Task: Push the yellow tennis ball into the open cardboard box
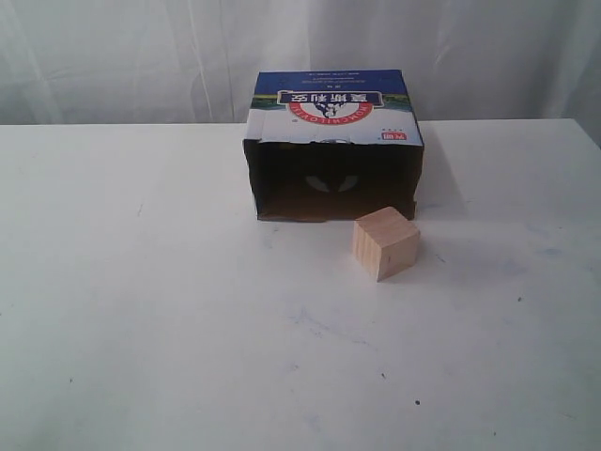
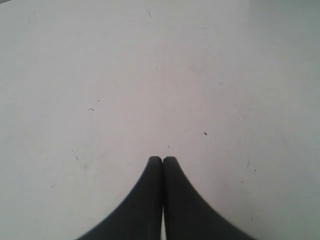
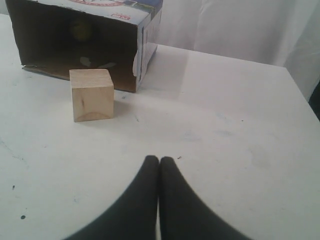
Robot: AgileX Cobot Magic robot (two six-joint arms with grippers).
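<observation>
The open cardboard box [image 1: 333, 108] lies at the back of the table, its dark opening facing forward under a blue-and-white printed top. In the right wrist view a dim yellow round shape, the yellow tennis ball [image 3: 81, 30], sits deep inside the box [image 3: 147, 40]. The exterior view does not show the ball. My right gripper [image 3: 159, 159] is shut and empty over bare table, well short of the box. My left gripper [image 2: 162, 159] is also shut and empty, with only the white tabletop beneath it. Neither gripper appears in the exterior view.
A pale wooden cube [image 1: 385, 242] stands on the white table just in front of the box's right corner, also visible as the cube [image 3: 91, 94] in the right wrist view. A white curtain hangs behind the table.
</observation>
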